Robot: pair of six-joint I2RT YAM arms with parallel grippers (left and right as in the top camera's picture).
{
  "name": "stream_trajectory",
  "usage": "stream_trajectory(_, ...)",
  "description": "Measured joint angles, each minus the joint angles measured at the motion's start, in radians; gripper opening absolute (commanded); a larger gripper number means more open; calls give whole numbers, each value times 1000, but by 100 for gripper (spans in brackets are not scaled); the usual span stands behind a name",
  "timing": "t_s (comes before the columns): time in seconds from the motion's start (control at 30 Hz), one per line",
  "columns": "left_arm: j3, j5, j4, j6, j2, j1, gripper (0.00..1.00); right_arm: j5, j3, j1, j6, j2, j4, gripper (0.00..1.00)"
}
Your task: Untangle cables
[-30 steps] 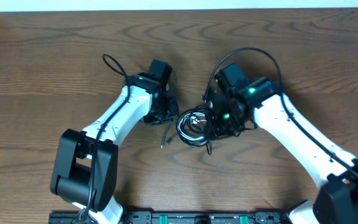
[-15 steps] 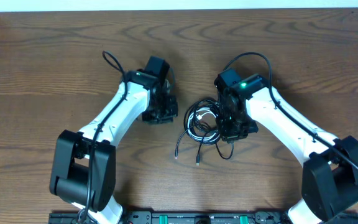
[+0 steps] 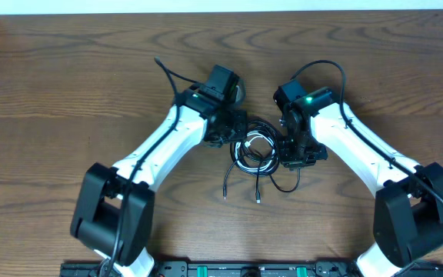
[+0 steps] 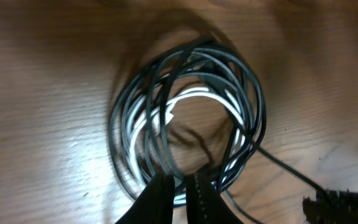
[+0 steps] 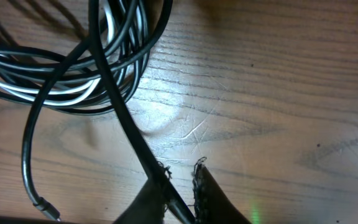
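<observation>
The cables (image 3: 254, 151) lie as one tangled coil of black cords with a white one between my two grippers. Two black plug ends (image 3: 226, 192) trail toward the front. My left gripper (image 3: 241, 131) is at the coil's left edge. In the left wrist view its fingers (image 4: 180, 184) are nearly together over the near rim of the coil (image 4: 253, 106). My right gripper (image 3: 289, 151) is at the coil's right side. In the right wrist view its fingers (image 5: 182, 173) are slightly open around a black cable (image 5: 114, 93) that runs from the coil (image 5: 42, 93).
Thick black wires (image 3: 164, 68) loop from both arms, one behind the left arm and one above the right arm (image 3: 318, 65). The wooden table (image 3: 52, 115) spreads out on every side. The arm bases stand at the front edge (image 3: 244, 269).
My left gripper has moved right to the coil's edge. My right gripper has shifted slightly right and down with the black cable, and the coil and its loose ends have shifted.
</observation>
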Motion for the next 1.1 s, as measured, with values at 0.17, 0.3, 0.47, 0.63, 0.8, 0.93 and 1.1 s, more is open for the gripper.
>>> stream_trajectory(0.17,0,0,21,-7,42,-29,15,4,-18,-10,4,0,21,27)
stream_trajectory(0.3,0,-26,46,-9,85,-54,15,8,-23,-25,8,0,23,65)
stream_trajectory(0.47,0,-83,68,-10,147,-60,15,-9,-34,-32,14,0,24,75)
stream_trajectory(0.63,0,-102,91,-10,188,-59,15,-31,-108,-31,43,0,79,73)
stream_trajectory(0.8,1,-131,100,-10,191,-59,15,-37,-207,-19,62,1,166,67)
stream_trajectory(0.93,1,-183,91,-14,195,-55,15,4,-272,-15,97,1,204,60)
stream_trajectory(1.1,0,-214,73,-23,195,-21,14,131,-294,-41,176,2,204,54)
